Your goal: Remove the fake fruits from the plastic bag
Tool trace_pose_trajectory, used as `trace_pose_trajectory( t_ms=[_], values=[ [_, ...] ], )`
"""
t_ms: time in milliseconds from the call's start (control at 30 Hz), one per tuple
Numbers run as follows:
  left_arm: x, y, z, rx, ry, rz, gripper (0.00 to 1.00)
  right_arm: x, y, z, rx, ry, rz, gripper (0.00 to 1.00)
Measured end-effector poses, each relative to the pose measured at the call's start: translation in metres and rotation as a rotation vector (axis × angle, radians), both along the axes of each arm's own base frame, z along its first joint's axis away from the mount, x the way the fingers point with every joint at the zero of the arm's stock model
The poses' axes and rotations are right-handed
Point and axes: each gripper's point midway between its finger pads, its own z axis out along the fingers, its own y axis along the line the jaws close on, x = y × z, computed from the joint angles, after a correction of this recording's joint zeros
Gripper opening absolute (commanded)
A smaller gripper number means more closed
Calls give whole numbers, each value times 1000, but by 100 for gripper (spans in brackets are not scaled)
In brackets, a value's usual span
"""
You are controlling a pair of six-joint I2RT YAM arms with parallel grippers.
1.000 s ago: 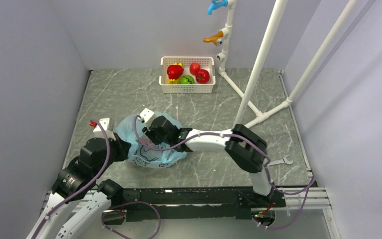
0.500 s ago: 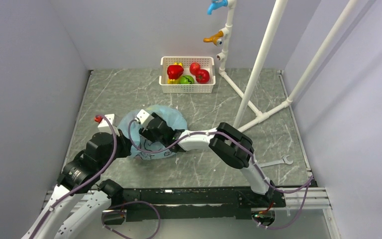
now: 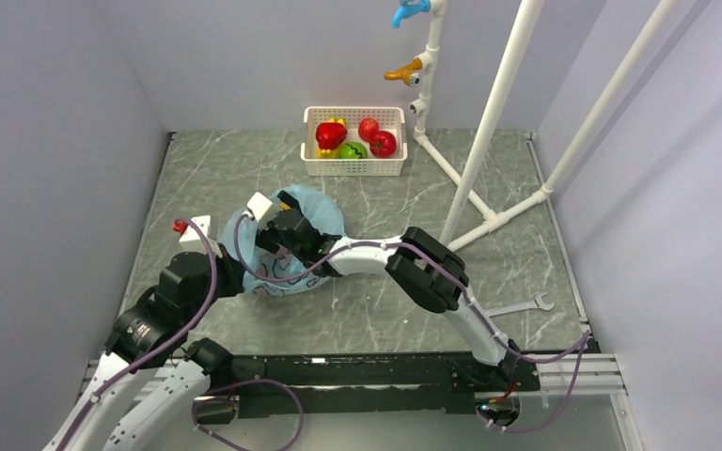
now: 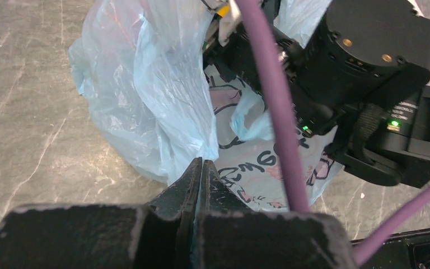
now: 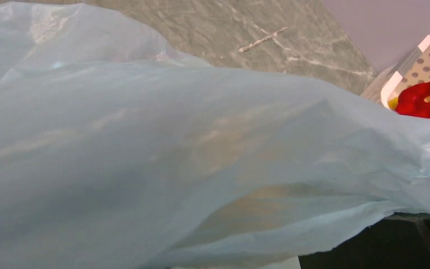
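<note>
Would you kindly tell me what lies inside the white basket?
In the white basket show a red pepper-shaped fruit, two round red fruits, a green fruit and yellow pieces at its left; anything beneath them is covered.

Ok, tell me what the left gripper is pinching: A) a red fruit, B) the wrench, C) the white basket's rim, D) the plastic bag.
D: in the left wrist view the left gripper is shut on a fold of the light-blue plastic bag.
</note>
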Motion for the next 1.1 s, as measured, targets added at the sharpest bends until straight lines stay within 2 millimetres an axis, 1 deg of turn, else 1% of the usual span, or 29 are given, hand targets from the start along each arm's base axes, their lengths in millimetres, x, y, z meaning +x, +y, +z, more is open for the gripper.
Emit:
trace_pose_trajectory(
  t_ms=[100,200,300,367,467,500,533,600,667,800,867,900,967,1033,1100],
  values=[
    [1,0,-1,4,6,5,0,14,8,-8,-7,-17,6,96],
    [4,-1,-4,13,20,5,0,36,9,-23,-24,-25,-10,96],
    [7,-3,-6,20,30,5,0,53,0,-42,-62,-12,-35,97],
    [9,-5,-7,25,34,4,0,64,-8,-51,-85,-10,-55,97],
    [12,-5,-7,33,34,6,0,80,-12,-49,-94,11,-75,93],
    [13,-5,-7,35,31,8,0,84,-12,-47,-96,26,-74,90],
    [14,-4,-6,36,28,12,0,87,-12,-45,-95,37,-73,85],
    [14,-4,-4,36,25,13,0,94,-13,-40,-98,64,-79,71],
    [15,-4,2,30,13,14,0,99,-13,-37,-97,86,-89,60],
    [15,-3,20,14,-27,19,0,97,-18,-44,-103,107,-109,40],
    [14,-1,29,6,-48,22,0,94,-20,-44,-94,111,-114,27],
    [13,0,30,4,-53,24,0,92,-21,-43,-91,113,-115,22],
    [11,2,32,3,-58,28,0,87,-23,-41,-83,127,-120,20],
    [9,4,30,10,-50,32,0,79,-26,-40,-77,147,-120,19],
    [8,5,25,19,-36,32,0,65,-30,-38,-80,166,-111,16]
  ],
)
